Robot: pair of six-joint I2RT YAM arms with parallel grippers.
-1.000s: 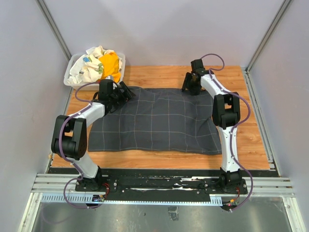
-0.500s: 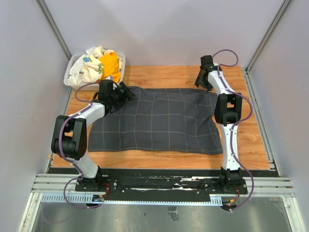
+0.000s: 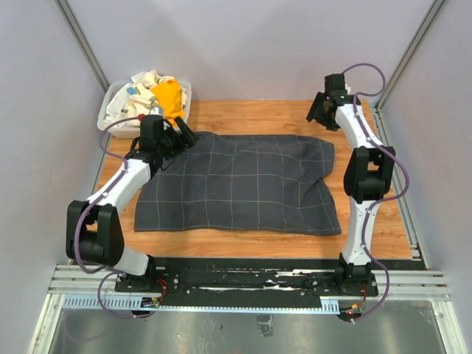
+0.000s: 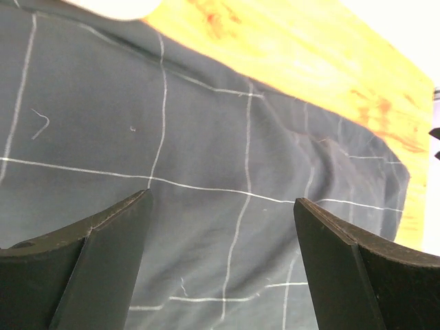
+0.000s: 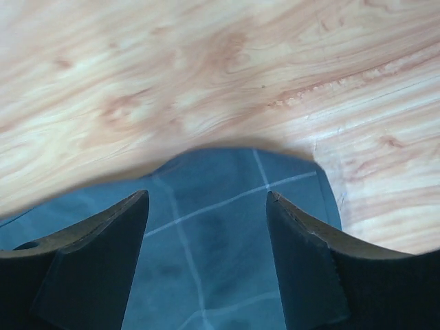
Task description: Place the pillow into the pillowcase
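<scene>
Pillowcase (image 3: 236, 184) spread across the middle of the table (image 3: 251, 110), far-left corner near the bin, far-right corner rumpled. No cream pillow in view (possibly inside already, though the cloth looks flat; cannot confirm).

Left gripper (image 3: 184, 136) poised over the far-left corner of the cloth, jaws wide, nothing between them. Right gripper (image 3: 318, 110) high over the far-right corner of the table, jaws apart and empty, the cloth's corner below.

Judged to be the finishing step: check the open end first. Pinch only the top layer at a corner, lift gently, look for cream fabric. Avoid dragging the whole sack towards an edge.

Wood-grain tabletop. Bin (image 3: 104, 120) holding a white patterned cloth (image 3: 136, 99) and a yellow cloth (image 3: 167, 97) at the far-left corner. Metal rail (image 3: 243, 284) along the near edge. Pale grey walls all round.
</scene>
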